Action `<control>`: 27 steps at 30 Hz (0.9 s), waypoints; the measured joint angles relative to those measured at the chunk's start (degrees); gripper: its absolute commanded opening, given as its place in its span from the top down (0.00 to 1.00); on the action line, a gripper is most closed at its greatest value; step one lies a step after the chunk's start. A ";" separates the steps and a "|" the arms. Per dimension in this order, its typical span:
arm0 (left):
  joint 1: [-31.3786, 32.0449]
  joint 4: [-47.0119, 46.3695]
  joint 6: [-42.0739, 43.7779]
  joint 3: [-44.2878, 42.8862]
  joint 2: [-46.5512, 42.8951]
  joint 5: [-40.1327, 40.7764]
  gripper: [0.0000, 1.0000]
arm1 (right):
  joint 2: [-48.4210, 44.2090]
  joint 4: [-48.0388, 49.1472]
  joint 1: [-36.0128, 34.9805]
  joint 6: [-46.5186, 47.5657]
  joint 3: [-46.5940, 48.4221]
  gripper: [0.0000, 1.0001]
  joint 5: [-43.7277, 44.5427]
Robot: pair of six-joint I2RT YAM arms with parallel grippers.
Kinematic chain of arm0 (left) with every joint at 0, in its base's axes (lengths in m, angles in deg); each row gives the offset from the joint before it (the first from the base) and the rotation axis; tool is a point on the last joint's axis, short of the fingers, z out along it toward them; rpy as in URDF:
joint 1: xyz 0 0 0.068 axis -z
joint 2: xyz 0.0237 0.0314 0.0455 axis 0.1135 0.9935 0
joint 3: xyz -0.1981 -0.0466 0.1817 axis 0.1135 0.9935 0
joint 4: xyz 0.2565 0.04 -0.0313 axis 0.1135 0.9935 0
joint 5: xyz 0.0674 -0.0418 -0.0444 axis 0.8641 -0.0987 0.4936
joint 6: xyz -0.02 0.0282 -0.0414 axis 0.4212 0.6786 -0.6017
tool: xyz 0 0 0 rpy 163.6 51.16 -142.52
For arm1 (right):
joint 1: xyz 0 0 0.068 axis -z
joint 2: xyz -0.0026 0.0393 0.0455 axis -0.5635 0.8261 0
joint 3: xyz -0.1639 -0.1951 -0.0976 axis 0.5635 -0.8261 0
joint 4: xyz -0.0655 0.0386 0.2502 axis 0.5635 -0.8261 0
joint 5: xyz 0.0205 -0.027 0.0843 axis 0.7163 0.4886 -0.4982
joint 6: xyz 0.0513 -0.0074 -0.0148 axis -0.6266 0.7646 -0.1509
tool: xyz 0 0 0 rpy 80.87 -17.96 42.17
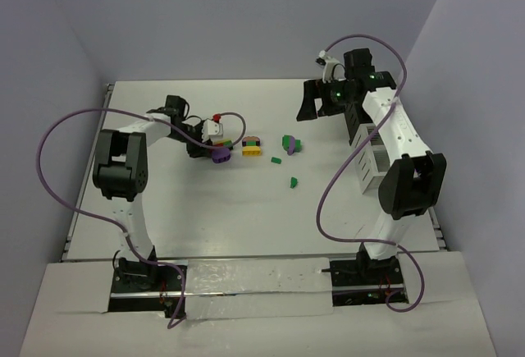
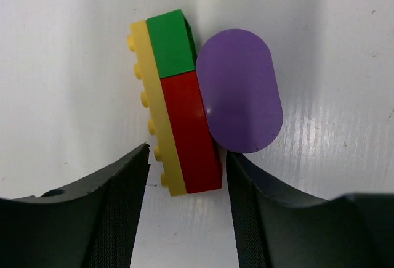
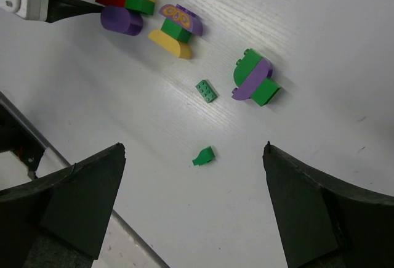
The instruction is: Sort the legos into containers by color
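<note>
Surface: white table (image 1: 164,217), enclosed by plain pale walls (image 1: 246,12).

Left of centre, midway between the near and far edges: the left gripper (image 2: 188,157) is low over the table with its jaws partly open. They straddle the near end of a stack (image 2: 178,108), with a narrow gap visible on each side, so no grip is confirmed. The stack lies on its side. Its long axis runs straight away from the gripper, leaning slightly left at the far end. It is a long yellow strip with studs pointing left, a red block at the near end and a green block at the far end. A purple piece (image 2: 240,92) with rounded ends lies flat against the stack's right side, its long axis roughly parallel.

Centre: a second stack (image 3: 175,28) of yellow, green and purple.

Right of it: a green-and-purple cluster (image 3: 253,78). A small green brick (image 3: 206,90) lies just beside it, and a green chip (image 3: 204,156) lies alone nearer the near edge.

Right of centre, towards the far edge: the right gripper (image 3: 194,148) hangs above the table, jaws wide apart and holding nothing.

Right edge: a white rack (image 1: 371,168), partly hidden by the right arm. Its contents cannot be made out.
</note>
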 measured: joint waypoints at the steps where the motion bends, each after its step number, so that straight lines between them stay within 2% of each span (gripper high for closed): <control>1: 0.15 -0.02 0.14 0.01 0.01 0.06 0.51 | 0.00 0.01 -0.03 -0.15 -0.27 0.00 -0.19; 5: 0.60 -1.20 -0.69 0.45 -0.04 -0.06 0.65 | 0.00 0.96 -0.31 -1.37 -2.79 0.00 -0.87; 7: 0.71 -2.51 -2.09 1.34 -0.44 -0.23 0.79 | -0.09 1.65 -0.67 -2.65 -4.89 0.00 -1.14; 11: 0.84 -4.79 -7.50 3.55 -1.85 -0.03 1.00 | -0.27 4.14 -1.28 -6.26 -8.74 0.00 -2.00; 17: 0.95 -8.74 -22.75 9.01 -9.05 2.02 1.00 | -1.21 9.39 -2.51 -12.83 -12.92 0.00 -3.38; 23: 2.11 -17.74 -43.24 14.86 -22.68 8.32 1.00 | -3.13 14.63 -5.74 -18.99 -14.15 0.00 -6.62; 27: 5.29 -22.61 -53.73 17.53 -31.37 13.91 1.00 | -3.13 16.66 -8.36 -22.03 -13.66 0.00 -10.59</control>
